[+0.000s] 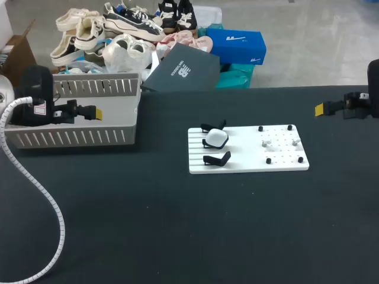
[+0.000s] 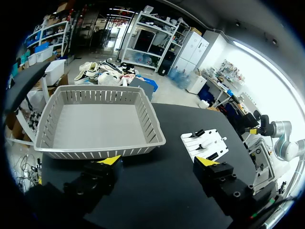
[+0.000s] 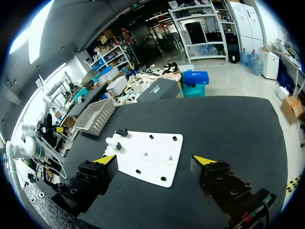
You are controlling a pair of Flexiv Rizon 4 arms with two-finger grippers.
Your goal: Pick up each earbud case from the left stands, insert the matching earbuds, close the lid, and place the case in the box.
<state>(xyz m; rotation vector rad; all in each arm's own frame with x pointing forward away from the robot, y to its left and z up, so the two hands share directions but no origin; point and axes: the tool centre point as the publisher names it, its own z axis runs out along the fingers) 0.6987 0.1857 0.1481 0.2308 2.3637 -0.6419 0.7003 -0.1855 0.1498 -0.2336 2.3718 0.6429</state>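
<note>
the small glossy white earbud case [image 1: 215,138], in the middle black stand [image 1: 207,144] at the white pegged board's [image 1: 249,163] left edge, looks light, hard, slippery: pinch across its sides; left gripper [image 2: 158,162] and right gripper [image 3: 154,160] stand fingers apart, empty.

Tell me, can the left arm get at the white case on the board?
Probably yes. The left tool hangs open by the basket, nothing lies on the table between it and the case, and the case sits uncovered on the board.
</note>
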